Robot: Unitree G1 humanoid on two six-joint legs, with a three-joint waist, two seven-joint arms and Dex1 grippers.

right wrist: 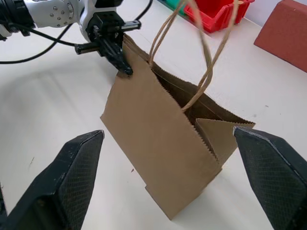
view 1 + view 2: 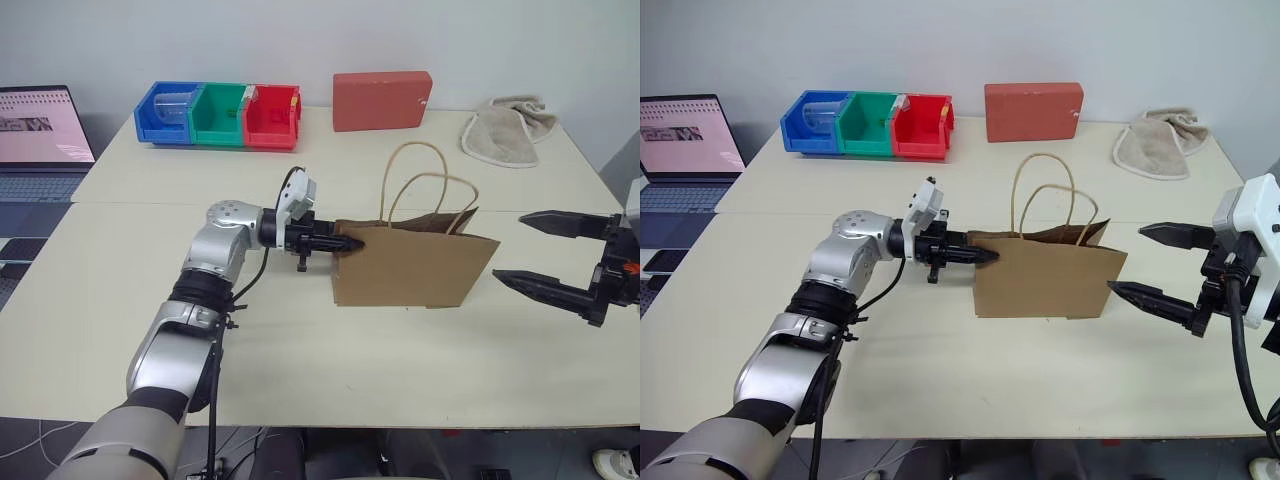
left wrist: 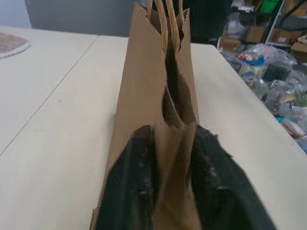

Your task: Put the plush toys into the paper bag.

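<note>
The paper bag point(image 2: 415, 268) is seen standing upright on the bench point(image 2: 300, 340), its two loop handles point(image 2: 425, 185) raised above its open mouth. The left end effector point(image 2: 345, 243) is held level at the bag's near upper corner, and its two black fingers point(image 3: 139, 187) are seen on either side of the bag's folded side edge, with the paper between them; from the left wrist view the fingers appear pressed against the paper, so the edge is taken as gripped, though how firmly cannot be told. The right end effector point(image 2: 1135, 262) is held spread wide and empty, just beyond the opposite end of the bag and apart from it, its fingertips pointed toward the bag's side. Behind the left end effector, at the far edge of the bench, a row of three bins point(image 2: 220, 115) in blue, green and red is set. Behind the bag, a red rectangular block point(image 2: 382, 100) is stood against the wall, and farther toward the right end effector's side a beige cloth towel point(image 2: 508, 130) is lain crumpled. A laptop point(image 2: 40, 140) is seen open well beyond the left arm's outer side. The plush toys cannot be made out on the bench or inside the bag's mouth
</note>
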